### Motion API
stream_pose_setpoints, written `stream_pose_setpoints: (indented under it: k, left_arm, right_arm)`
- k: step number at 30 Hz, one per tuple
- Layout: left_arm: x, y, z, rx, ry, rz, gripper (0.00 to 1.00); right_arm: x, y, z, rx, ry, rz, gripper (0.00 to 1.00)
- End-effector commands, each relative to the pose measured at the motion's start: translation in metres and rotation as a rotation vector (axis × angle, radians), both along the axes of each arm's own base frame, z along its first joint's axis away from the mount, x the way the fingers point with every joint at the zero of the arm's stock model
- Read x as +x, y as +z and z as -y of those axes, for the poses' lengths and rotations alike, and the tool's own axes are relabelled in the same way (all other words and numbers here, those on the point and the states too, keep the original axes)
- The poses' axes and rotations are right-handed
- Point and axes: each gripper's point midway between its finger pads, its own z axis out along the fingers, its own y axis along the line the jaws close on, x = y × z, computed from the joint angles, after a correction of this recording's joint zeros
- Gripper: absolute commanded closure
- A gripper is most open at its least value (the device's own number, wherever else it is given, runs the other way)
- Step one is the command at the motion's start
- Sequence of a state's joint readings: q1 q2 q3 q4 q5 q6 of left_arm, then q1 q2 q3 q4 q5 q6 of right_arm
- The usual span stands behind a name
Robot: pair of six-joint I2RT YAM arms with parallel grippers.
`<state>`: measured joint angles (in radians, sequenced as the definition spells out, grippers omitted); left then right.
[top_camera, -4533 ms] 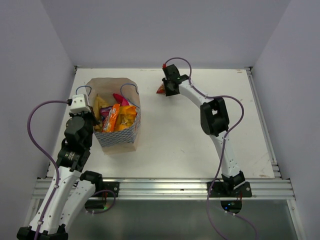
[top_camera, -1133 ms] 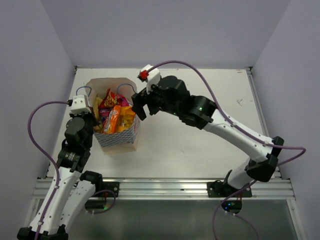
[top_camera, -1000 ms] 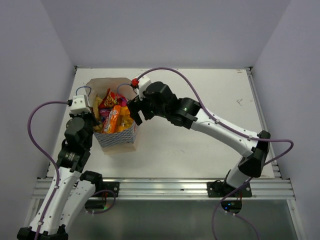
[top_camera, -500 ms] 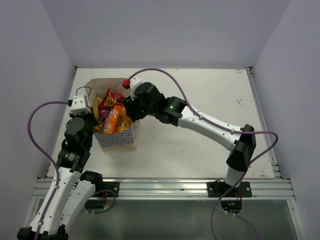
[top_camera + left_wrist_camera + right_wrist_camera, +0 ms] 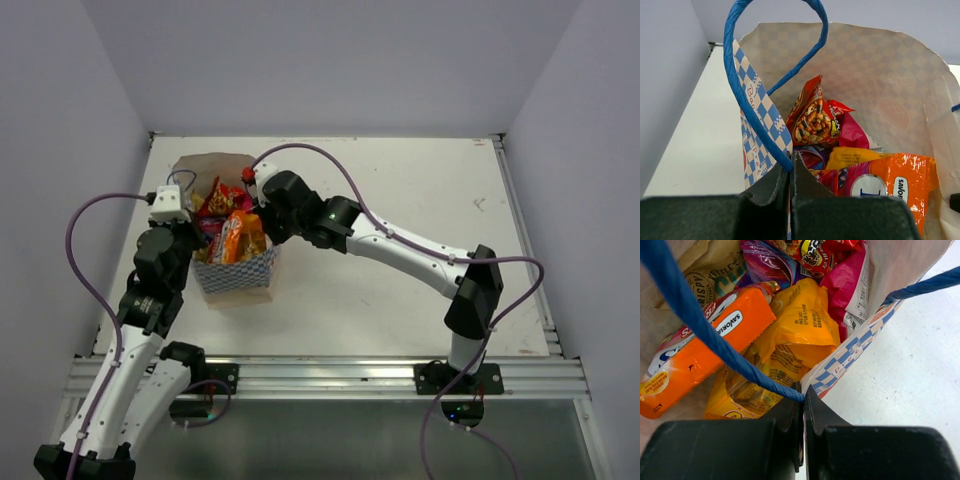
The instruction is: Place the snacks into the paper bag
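Packing looks finished: every snack in view, including the red packet (image 5: 812,120), orange packet (image 5: 705,347) and yellow-orange pouch (image 5: 800,322), sits inside the upright paper bag (image 5: 240,275), whose opposite rims the left gripper (image 5: 790,172) and right gripper (image 5: 803,397) each pinch tight

The left arm (image 5: 150,295) is leaning forward, elbow bent; the left gripper (image 5: 790,172) is pinching the bag (image 5: 865,75) rim, fingers pressed together; the right arm (image 5: 400,245) is stretching across leftward; the right gripper (image 5: 803,395) is clamping the opposite rim, jaws closed.
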<state>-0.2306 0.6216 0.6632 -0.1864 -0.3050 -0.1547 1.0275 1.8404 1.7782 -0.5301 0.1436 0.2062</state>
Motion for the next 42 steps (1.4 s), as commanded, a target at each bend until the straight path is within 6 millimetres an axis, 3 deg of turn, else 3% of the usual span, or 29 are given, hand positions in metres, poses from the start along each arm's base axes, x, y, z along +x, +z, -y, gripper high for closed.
stream_pose_setpoints:
  k: [1, 6, 9, 14, 19, 22, 25, 26, 28, 29, 31, 33, 37, 42]
  left_arm:
    - [0.005, 0.055, 0.024, -0.047, -0.123, 0.148, 1.00]
    - [0.007, 0.120, 0.049, -0.104, -0.254, 0.251, 1.00]
    - [0.006, 0.145, 0.060, -0.138, -0.311, 0.298, 1.00]
    - [-0.004, 0.158, 0.076, -0.197, -0.394, 0.328, 1.00]
    - [-0.009, 0.143, 0.091, -0.250, -0.466, 0.303, 1.00]
    - [-0.009, 0.121, 0.100, -0.290, -0.496, 0.278, 1.00]
    - [-0.009, 0.088, 0.109, -0.324, -0.504, 0.235, 1.00]
    - [-0.008, 0.071, 0.112, -0.327, -0.501, 0.212, 1.00]
    - [-0.011, 0.056, 0.122, -0.332, -0.504, 0.190, 1.00]
    - [-0.007, 0.043, 0.121, -0.323, -0.465, 0.175, 1.00]
    - [-0.012, 0.031, 0.137, -0.307, -0.492, 0.152, 1.00]
    - [-0.012, 0.020, 0.149, -0.289, -0.492, 0.125, 1.00]
    - [-0.011, 0.022, 0.159, -0.254, -0.491, 0.122, 1.00]
    - [-0.009, 0.061, 0.160, -0.227, -0.486, 0.161, 1.00]
  right_arm:
    - [0.001, 0.059, 0.019, 0.062, -0.018, 0.128, 1.00]
    - [0.001, 0.098, 0.050, 0.047, -0.075, 0.206, 1.00]
    - [0.002, 0.116, 0.071, 0.025, -0.112, 0.255, 1.00]
    - [-0.001, 0.132, 0.101, 0.010, -0.159, 0.288, 1.00]
    - [-0.005, 0.142, 0.129, -0.006, -0.215, 0.316, 1.00]
    - [-0.009, 0.132, 0.145, -0.029, -0.240, 0.308, 1.00]
    - [-0.013, 0.107, 0.160, -0.065, -0.266, 0.276, 1.00]
    - [-0.014, 0.090, 0.164, -0.092, -0.271, 0.256, 1.00]
    - [-0.015, 0.084, 0.175, -0.075, -0.295, 0.244, 1.00]
    - [-0.017, 0.070, 0.178, -0.094, -0.294, 0.226, 1.00]
    - [-0.015, 0.063, 0.188, -0.078, -0.318, 0.202, 1.00]
    - [-0.011, 0.044, 0.197, -0.076, -0.331, 0.156, 1.00]
    - [-0.005, 0.032, 0.215, -0.056, -0.363, 0.126, 1.00]
    - [-0.004, 0.065, 0.223, -0.022, -0.374, 0.184, 1.00]
